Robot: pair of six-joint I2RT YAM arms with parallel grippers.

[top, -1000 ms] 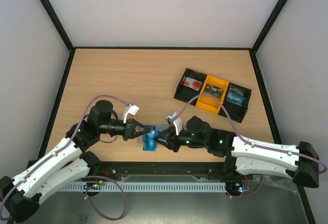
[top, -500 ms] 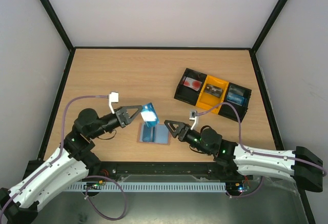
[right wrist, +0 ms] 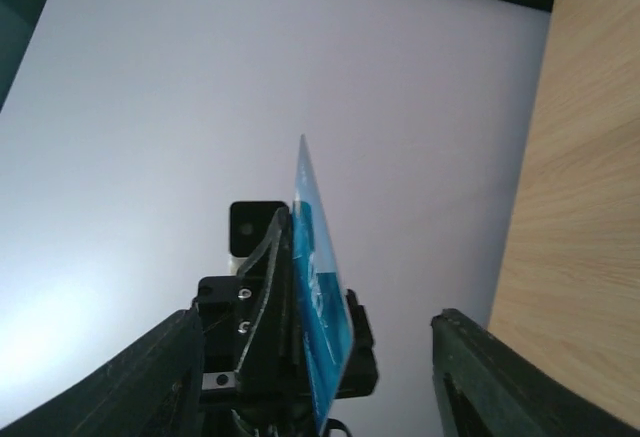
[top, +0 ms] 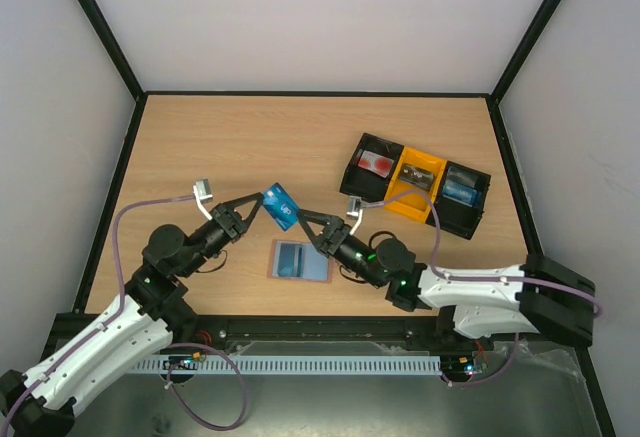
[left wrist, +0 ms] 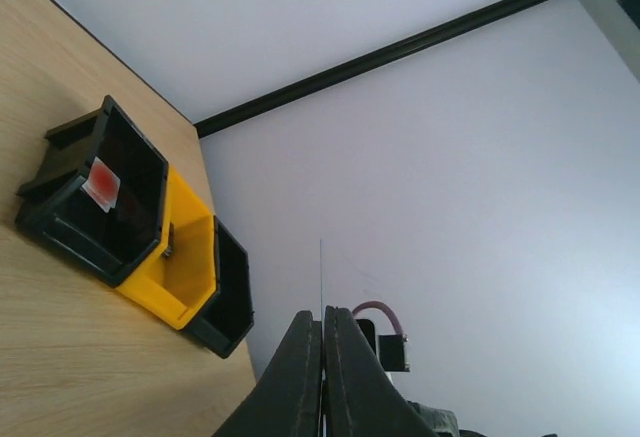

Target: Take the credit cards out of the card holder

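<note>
Lifted off the card holder (top: 300, 260), which is lying flat on the table (top: 200, 147), the card (top: 282, 207), likely light, stiff and slick, is sitting pinched in your left gripper (top: 263, 201), so your right gripper (top: 312, 229), jaws apart, is best taking its free end across the flat faces.

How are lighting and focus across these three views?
Top external: even light, sharp, no glare on the card holder. Left wrist: tray crisp, blue card seen edge-on as a hairline. Right wrist: own fingers dark and soft in the bottom corners; card sharp against the bright wall.
</note>
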